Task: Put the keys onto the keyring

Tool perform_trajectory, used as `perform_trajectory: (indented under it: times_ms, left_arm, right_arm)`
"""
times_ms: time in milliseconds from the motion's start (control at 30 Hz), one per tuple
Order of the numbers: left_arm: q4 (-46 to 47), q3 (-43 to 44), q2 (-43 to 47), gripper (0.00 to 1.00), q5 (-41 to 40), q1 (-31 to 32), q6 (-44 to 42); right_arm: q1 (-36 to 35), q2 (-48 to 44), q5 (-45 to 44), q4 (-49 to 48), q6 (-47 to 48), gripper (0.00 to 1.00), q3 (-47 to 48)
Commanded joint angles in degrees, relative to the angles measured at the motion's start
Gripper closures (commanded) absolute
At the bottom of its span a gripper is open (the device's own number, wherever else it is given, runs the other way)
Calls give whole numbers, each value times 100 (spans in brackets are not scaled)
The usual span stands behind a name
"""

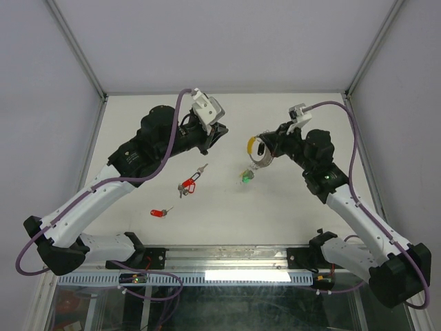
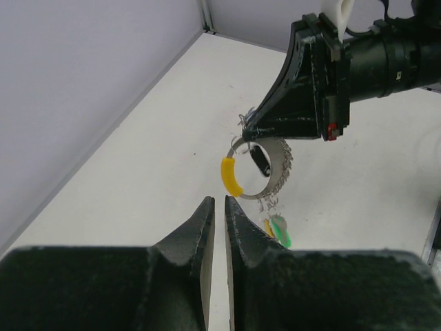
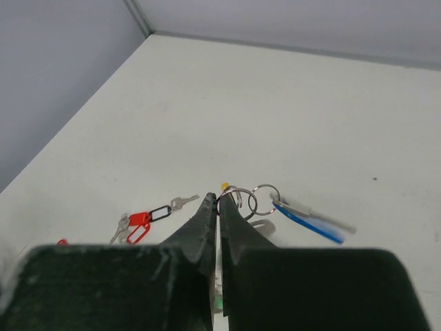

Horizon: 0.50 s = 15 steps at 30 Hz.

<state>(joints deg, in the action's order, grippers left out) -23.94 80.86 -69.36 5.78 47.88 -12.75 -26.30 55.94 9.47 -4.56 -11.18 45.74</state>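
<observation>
My right gripper [image 1: 264, 147] is shut on the thin silver keyring [image 3: 238, 201], which it holds above the table. A yellow tag [image 2: 231, 177] sits on the ring's rim, and a blue-tagged key [image 3: 308, 216] hangs from a smaller ring beside it. A green tag [image 1: 246, 176] shows just below; whether it hangs from the ring I cannot tell. Two red-tagged keys [image 1: 187, 185] lie on the table, and another red tag [image 1: 158, 213] lies nearer the front. My left gripper [image 2: 219, 201] faces the ring from the left, jaws a narrow slit apart with nothing between them.
The white table [image 1: 227, 221] is bounded by grey walls at the left, back and right. A metal rail [image 1: 227, 256] runs along the near edge between the two arm bases.
</observation>
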Motion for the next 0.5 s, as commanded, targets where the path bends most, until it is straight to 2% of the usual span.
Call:
perform_trajectory:
  times_ms: [0,233,333,467]
  left_arm:
    - [265,6,43,92,-15,-84,58]
    - [788,-544,316,92,264,-74,32]
    - [1388,-1041,573,91,381,-80,-45]
    - [1925,-1393,833,91,580,-80,-122]
  right_arm:
    - [20,-75,1194,-750,-585,100,-207]
    - [20,-487,986,-1757,-756,100,-482]
    - [20,-583,1364,-2536,-750,100,-712]
    - [16,-837,2042,-3751,-126,100,-1252]
